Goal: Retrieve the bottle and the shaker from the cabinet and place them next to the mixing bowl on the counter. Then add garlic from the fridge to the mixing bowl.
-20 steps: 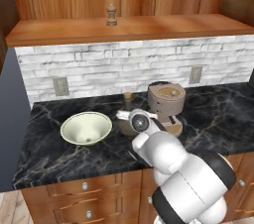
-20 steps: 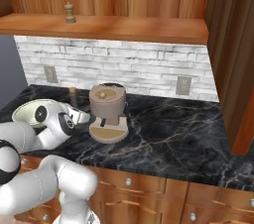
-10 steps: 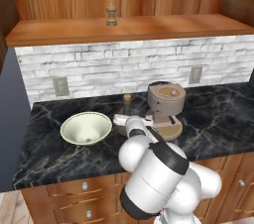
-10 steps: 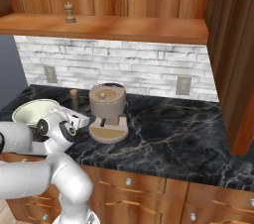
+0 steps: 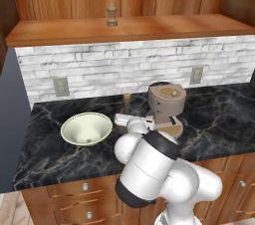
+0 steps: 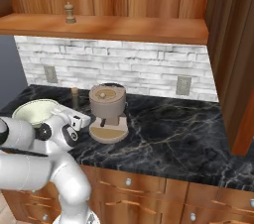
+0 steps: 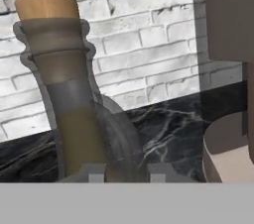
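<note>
Bottle held just above counter at frame centre beside bowl; gripper narrowly parted around it, still holding it. Next: shaker, upper shelf.

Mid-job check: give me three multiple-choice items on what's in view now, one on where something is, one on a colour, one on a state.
1. Where does the shaker stand?
A. on the wooden shelf above the brick wall
B. inside the mixing bowl
C. on the floor

2. What colour is the bottle's stopper?
A. bright blue
B. light tan
C. black

3. How is the bottle held?
A. lying on its side
B. upside down
C. upright just above the counter

Answers:
1. A, both base views show it on the shelf, above the counter.
2. B, the hand view shows a tan cork on top.
3. C, it is held neck up between the mixing bowl and the coffee machine.
</note>
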### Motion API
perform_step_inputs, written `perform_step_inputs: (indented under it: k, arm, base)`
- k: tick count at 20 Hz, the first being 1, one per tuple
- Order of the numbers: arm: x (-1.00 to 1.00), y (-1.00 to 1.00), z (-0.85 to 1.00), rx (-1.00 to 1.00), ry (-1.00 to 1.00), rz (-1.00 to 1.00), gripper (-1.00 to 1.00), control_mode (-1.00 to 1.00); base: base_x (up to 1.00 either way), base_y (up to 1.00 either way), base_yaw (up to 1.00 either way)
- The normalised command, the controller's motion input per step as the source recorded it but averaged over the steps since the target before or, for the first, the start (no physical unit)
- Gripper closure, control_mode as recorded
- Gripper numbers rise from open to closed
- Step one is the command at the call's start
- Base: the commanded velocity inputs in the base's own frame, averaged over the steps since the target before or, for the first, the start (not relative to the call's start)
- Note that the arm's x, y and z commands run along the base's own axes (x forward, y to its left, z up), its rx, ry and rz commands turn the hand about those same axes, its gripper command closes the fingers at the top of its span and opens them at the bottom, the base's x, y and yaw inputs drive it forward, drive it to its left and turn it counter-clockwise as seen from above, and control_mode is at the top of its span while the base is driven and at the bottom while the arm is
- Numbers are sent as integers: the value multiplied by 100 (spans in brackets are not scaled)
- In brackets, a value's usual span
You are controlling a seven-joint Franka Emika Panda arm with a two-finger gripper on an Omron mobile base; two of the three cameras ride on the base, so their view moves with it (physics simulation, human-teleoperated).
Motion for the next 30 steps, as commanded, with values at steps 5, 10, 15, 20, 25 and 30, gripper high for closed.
perform_step_inputs:
  k: [5, 10, 15, 20, 25, 30]
  arm:
    - [-2, 0, 0, 0, 0, 0, -100, -100]
    - [-29, 1, 31, 0, 5, 1, -100, -100]
    - [-52, 8, 28, 0, 0, 12, -100, -100]
    - [-69, -10, 52, 0, 14, 1, -100, -100]
    - [-62, -21, 83, 0, 32, 0, -100, -100]
    - [-78, -24, 77, 0, 33, 0, -100, -100]
  base:
    - [0, 0, 0]
    - [0, 0, 0]
    - [0, 0, 0]
    - [0, 0, 0]
    - [0, 0, 0]
    - [0, 0, 0]
